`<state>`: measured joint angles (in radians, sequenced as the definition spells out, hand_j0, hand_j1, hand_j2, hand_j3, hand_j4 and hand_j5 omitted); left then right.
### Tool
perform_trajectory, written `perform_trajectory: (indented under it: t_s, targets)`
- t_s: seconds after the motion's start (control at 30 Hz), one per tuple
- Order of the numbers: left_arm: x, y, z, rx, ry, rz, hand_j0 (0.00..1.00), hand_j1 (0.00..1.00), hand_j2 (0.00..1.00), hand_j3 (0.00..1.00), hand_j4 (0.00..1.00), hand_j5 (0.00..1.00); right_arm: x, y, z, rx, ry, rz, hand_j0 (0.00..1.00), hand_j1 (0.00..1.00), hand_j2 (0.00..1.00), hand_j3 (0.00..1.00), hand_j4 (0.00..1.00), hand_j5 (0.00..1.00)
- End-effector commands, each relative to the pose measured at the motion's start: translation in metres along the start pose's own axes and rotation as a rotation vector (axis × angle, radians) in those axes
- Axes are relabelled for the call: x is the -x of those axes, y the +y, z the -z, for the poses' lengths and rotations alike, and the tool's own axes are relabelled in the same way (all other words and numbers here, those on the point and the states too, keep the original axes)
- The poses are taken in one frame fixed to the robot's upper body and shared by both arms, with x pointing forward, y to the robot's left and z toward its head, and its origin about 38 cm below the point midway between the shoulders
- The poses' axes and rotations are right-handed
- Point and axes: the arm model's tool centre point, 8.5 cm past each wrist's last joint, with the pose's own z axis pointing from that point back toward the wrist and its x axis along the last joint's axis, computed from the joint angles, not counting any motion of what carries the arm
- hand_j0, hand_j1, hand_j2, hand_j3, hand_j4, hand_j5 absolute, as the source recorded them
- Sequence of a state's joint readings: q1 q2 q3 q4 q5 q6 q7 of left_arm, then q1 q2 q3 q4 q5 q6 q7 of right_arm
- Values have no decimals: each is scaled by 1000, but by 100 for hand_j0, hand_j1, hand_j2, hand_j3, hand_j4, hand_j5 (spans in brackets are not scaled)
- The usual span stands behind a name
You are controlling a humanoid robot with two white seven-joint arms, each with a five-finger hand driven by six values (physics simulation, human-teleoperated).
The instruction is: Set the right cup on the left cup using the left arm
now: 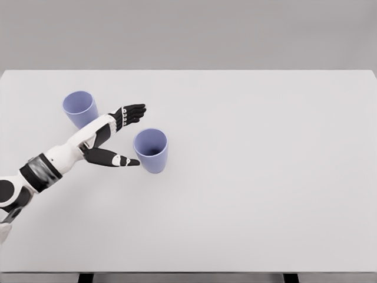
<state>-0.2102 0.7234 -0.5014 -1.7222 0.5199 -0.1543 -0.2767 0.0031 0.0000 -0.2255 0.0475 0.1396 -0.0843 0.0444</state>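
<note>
Head view: we've got our left hand (121, 138) wide open, thumb low, fingers (133, 112) up top, holding nothing. Right cup (151, 150) stands upright just to the hand's right, thumb tip nearly touching it. Left cup (80, 108) sits behind the forearm. Right arm isn't visible.

White left arm (59, 156), black joint bands, black hand (118, 138) (pale knuckle dots), white-tipped thumb

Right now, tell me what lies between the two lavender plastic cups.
In the head view, the left hand lies open between the left lavender cup and right lavender cup.
</note>
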Motion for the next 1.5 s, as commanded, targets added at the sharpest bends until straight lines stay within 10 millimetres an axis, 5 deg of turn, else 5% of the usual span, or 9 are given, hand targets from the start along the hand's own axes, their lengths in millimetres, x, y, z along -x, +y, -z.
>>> perform_trajectory:
  t_s: [0.0,0.93,1.47]
  targets:
    - [3,-2,3,-8,0,-6,98,98,98,98,98,98,0,0,0,0,0,0,100,100,100,100,100,100]
    - [37,-17,6,-62,55,-3,98,98,98,98,98,98,0,0,0,-2,0,0,100,100,100,100,100,100]
    - [37,-27,14,-38,50,0,97,97,97,97,97,97,1,0,0,0,2,0,100,100,100,100,100,100]
